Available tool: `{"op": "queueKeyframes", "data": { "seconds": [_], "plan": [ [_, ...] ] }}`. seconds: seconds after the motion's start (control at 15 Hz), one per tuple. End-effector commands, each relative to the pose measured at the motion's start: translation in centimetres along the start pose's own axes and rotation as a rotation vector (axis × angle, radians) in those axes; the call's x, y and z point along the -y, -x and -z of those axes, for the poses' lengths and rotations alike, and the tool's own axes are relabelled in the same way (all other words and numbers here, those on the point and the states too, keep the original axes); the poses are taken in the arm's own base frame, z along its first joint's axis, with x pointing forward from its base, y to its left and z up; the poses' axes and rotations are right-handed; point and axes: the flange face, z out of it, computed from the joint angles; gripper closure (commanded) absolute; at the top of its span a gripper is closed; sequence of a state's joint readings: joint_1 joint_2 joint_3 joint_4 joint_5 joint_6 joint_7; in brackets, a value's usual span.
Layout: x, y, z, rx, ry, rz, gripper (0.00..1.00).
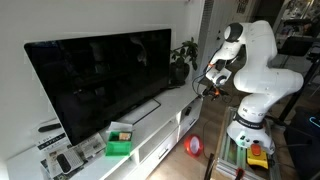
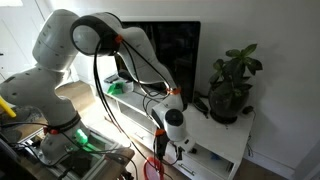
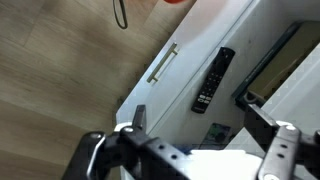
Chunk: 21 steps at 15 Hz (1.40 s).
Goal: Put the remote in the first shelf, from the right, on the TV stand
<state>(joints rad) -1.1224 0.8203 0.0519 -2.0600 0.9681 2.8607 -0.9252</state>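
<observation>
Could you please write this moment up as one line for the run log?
gripper: open, empty | remote: lying in TV stand shelf, not held

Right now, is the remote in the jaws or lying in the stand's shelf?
Lying, not held: the wrist view shows the slim black remote flat in the white TV stand's shelf, beyond the open jaws.

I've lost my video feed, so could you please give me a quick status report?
Robot's gripper open, jaws empty, above the TV stand. Black remote lying flat inside its open shelf. Nothing lying on the remote.
</observation>
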Motion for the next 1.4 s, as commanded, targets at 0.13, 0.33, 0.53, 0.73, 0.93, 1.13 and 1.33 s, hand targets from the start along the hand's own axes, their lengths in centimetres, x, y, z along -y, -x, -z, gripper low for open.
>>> {"op": "queueKeyframes", "data": {
  "seconds": [0.13,0.33,0.53,0.73,0.93,1.13,1.33],
  "plan": [
    [2.2,2.0,2.8,0.035,-0.013,0.024,0.00],
    [2.2,3.0,5.6,0.009,0.018,0.010,0.00],
    [2.0,3.9,8.6,-0.021,0.055,-0.021,0.00],
    [1.6,4.6,11.2,-0.062,0.099,-0.058,0.00],
    [1.8,5.3,13.2,-0.095,0.137,-0.088,0.00],
    [2.3,5.8,14.7,-0.133,0.163,-0.106,0.00],
    [2.1,5.0,13.9,-0.131,0.152,-0.094,0.00]
  ]
}}
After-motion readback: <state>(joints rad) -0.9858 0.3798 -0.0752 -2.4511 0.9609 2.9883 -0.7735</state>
